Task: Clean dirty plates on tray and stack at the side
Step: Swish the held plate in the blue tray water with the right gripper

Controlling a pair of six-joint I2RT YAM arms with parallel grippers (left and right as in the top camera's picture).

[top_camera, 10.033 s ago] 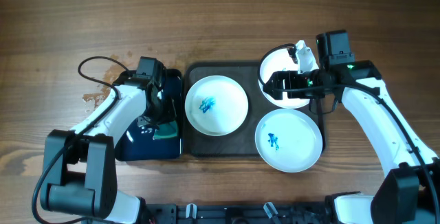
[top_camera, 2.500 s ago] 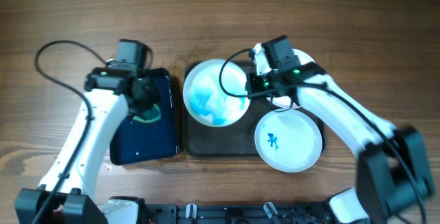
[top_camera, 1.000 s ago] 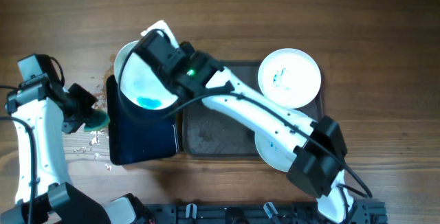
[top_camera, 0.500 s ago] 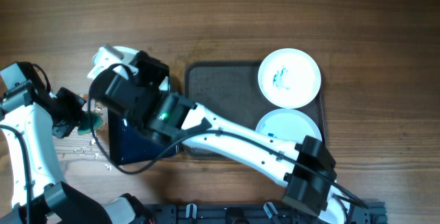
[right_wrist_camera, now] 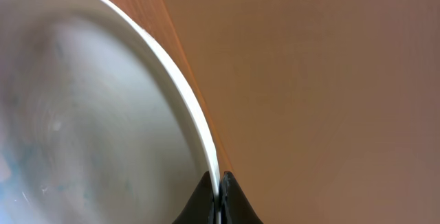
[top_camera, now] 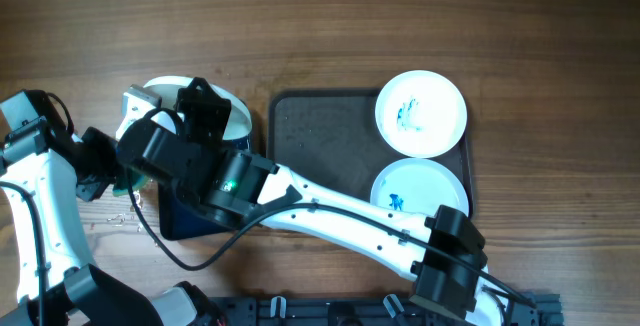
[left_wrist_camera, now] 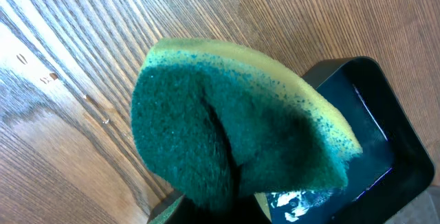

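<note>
My right gripper is shut on the rim of a white plate, held tilted above the table's left side, over the navy tray's far end. In the right wrist view the fingers pinch that plate's thin edge, and its face shows only faint bluish streaks. Two more plates stay at the right end of the dark tray: one with a blue smear, another partly under my right arm. My left gripper is shut on a green sponge over the wood, left of the navy tray.
The glossy navy tray lies left of the dark tray, mostly covered by my right arm in the overhead view. Small droplets speckle the wood near the left gripper. My right arm stretches diagonally across the table from the front right.
The right arm has carried the plate from the dark tray leftward over the navy tray and settled there. The left arm with the sponge has swung left off the navy tray.
</note>
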